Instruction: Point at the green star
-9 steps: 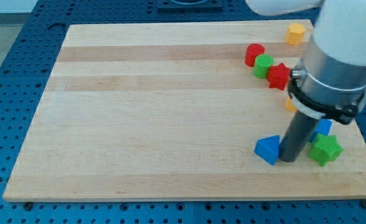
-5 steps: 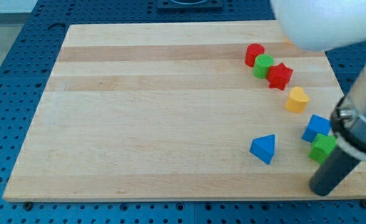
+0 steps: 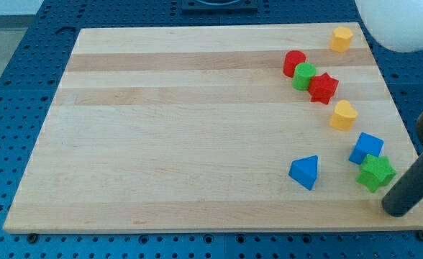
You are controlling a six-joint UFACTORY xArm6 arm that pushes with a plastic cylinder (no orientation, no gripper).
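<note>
The green star (image 3: 375,173) lies near the board's right edge at the view's lower right, touching the blue cube (image 3: 367,148) just above it. My tip (image 3: 396,209) is at the end of the dark rod, just below and to the right of the green star, a small gap apart from it.
A blue triangle (image 3: 304,172) lies left of the star. A yellow heart (image 3: 343,115) sits above the blue cube. A red cylinder (image 3: 293,62), green cylinder (image 3: 304,75) and red star (image 3: 323,88) form a touching row at the upper right. A yellow hexagon (image 3: 342,38) is at the top right.
My tip moved from between the blue triangle and the green star, round below the star, to its lower right. The blue triangle shifted slightly left. The green star stayed put.
</note>
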